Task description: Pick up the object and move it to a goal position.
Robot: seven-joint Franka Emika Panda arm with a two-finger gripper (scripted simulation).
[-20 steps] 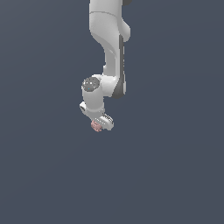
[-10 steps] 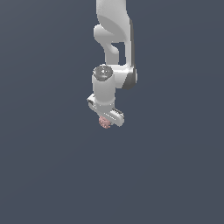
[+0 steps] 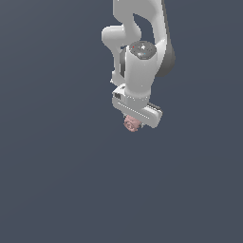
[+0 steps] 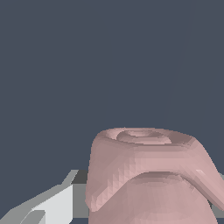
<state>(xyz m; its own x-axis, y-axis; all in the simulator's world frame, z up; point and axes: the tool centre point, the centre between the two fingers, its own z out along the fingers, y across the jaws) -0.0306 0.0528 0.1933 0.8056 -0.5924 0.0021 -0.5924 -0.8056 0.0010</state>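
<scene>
Object is showing as pink, lumpy and rounded, ringed end facing away from the wrist camera. Gripper jaws are clamping it.

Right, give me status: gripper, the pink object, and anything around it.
Gripper shut on pink object, object poking out below the white hand. Lower part of wrist view filled by the object. Nothing else visible nearby, plain grey background only.
</scene>
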